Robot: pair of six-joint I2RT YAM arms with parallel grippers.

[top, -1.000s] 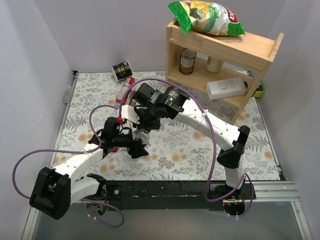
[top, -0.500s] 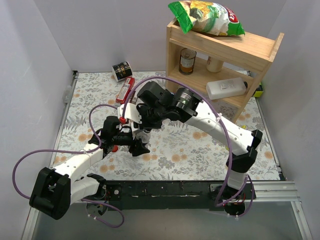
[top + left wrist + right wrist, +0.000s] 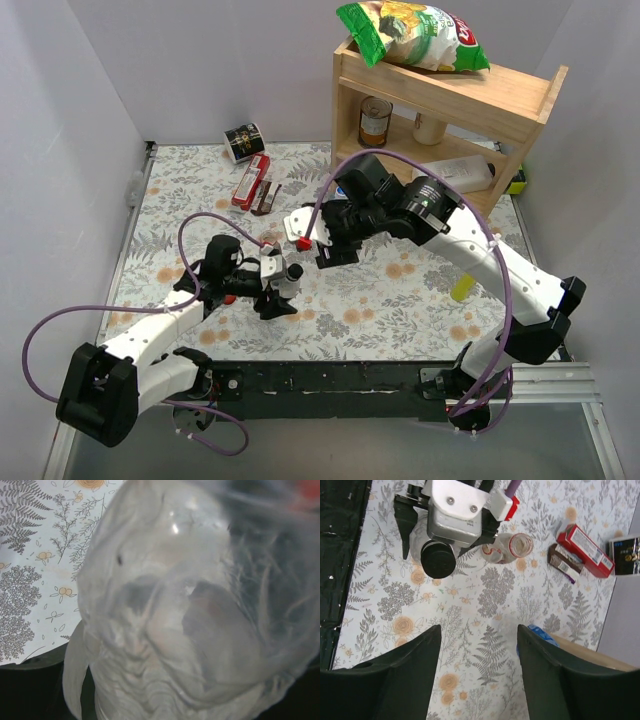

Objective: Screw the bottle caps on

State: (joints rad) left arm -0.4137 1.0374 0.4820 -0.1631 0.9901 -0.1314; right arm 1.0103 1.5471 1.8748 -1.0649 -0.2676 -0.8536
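Right gripper (image 3: 477, 672) wide, empty, above mat (image 3: 485, 610). Left gripper (image 3: 272, 291) clamped on bottle (image 3: 190, 605) wearing black cap (image 3: 438, 559). Second bottle (image 3: 507, 548) lies uncapped.

Overhead view is bright and even, soft diffuse light from above, only faint fuzzy shadows on the floral mat (image 3: 400, 300), and sharp corner to corner. Left wrist cam is a mess tbh: the clear bottle (image 3: 190, 610) sits right against the lens, totally out of focus and milky, a couple of tiny glare specks near its top, bottom corners going dark. Right wrist view is crisp on the mat, but its own fingers (image 3: 395, 680) are dark blurry blobs, and the black cap (image 3: 438, 558) shows almost no detail
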